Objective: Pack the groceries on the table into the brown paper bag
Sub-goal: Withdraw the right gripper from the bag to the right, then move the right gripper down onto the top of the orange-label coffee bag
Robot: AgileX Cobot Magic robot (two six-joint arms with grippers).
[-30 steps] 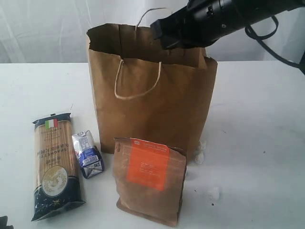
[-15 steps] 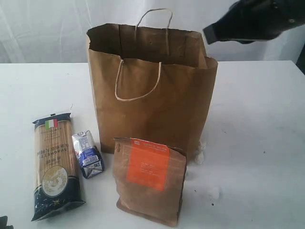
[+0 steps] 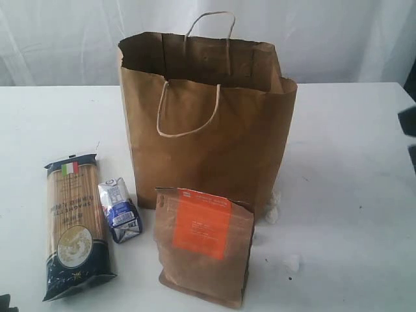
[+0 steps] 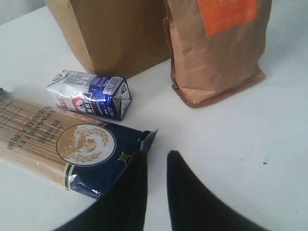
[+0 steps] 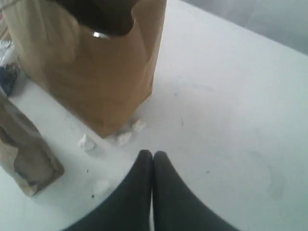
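Brown pouch (image 3: 205, 244) stood upright at lower centre; your left gripper (image 4: 157, 161), narrowly parted and empty, might have tipped it when reaching. Your right gripper (image 5: 153, 156) was pressed together.

The left pincer (image 4: 156, 156) is seen as two matte black fingers (image 4: 129, 192), smooth and unmarked, broad at the base and tapered to rounded tips. The same plain black, tapered form is shown by the right pincer (image 5: 152, 154). At the exterior view's right edge, dark arm fragments (image 3: 408, 122) are glimpsed.
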